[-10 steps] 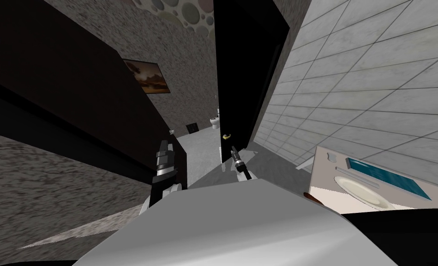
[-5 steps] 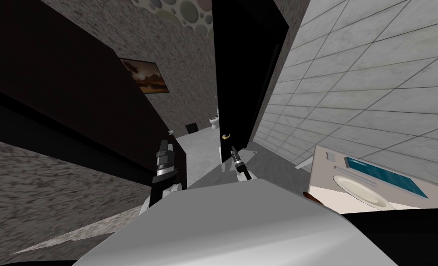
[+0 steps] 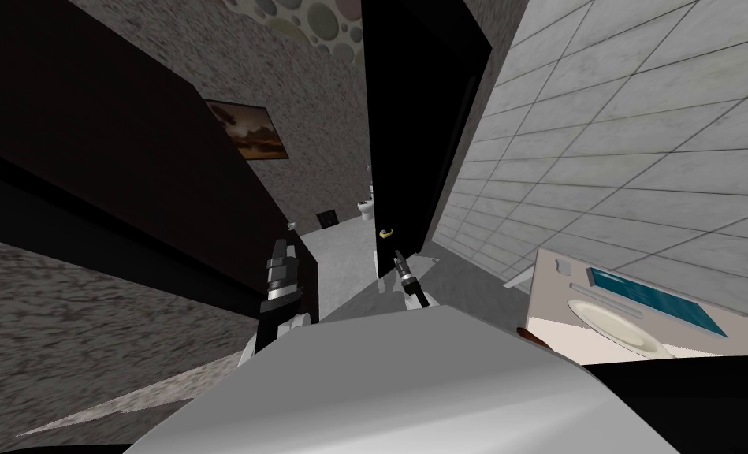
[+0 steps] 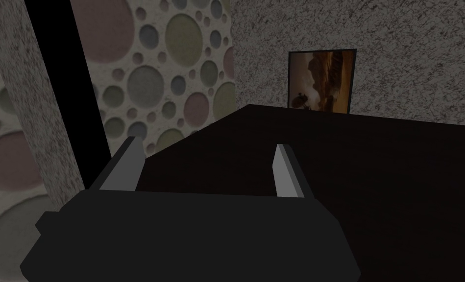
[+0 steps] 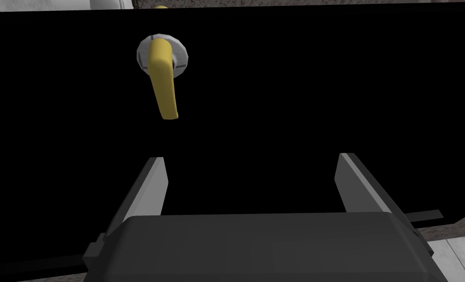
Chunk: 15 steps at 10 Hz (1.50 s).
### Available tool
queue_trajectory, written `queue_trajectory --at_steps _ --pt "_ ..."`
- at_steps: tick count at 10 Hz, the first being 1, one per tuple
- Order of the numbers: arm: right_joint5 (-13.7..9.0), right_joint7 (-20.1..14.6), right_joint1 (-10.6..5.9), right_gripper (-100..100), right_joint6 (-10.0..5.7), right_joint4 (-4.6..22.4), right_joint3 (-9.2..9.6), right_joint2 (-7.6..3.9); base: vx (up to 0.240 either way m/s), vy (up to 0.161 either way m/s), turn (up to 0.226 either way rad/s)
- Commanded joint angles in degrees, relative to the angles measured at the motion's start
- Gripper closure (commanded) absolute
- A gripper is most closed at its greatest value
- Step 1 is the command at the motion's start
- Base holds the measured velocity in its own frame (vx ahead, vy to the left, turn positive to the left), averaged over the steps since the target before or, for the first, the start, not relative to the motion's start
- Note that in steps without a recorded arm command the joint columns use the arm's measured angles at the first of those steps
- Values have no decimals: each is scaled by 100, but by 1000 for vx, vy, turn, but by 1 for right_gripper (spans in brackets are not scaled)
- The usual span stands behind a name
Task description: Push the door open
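Grey tiled wall [image 3: 601, 158] runs along at 3 o'clock, and the black door [image 3: 411, 118] stands ajar at 12 o'clock, its edge turned toward me. Right claw [image 5: 251, 159] is close before the door's flat black face, fingers spread wide and empty; whether they touch it I cannot tell. The yellow handle [image 5: 162, 81] hangs at 11 o'clock from that claw. Left claw [image 3: 281, 256] sits at 10 o'clock beside a dark brown door panel, fingers apart too.

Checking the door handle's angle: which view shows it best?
Right wrist view: the yellow handle, large on the black door, beyond the open right hand. Head view: a tiny speck. Left wrist view faces a dark surface.
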Motion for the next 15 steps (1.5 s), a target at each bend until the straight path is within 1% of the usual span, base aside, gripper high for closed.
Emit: queue_trajectory --at_steps 1,7,8,9,15 --pt "1 0 1 -100 -1 1 1 0 0 0 0" --pt "1 0 1 -100 -1 1 1 0 1 -1 -2" --pt "32 -44 -2 -100 0 86 66 -11 23 -20 -76" --pt "32 -44 -2 -100 0 86 66 -11 27 -21 -78" --pt "32 -44 -2 -100 0 86 66 -11 -2 2 7"
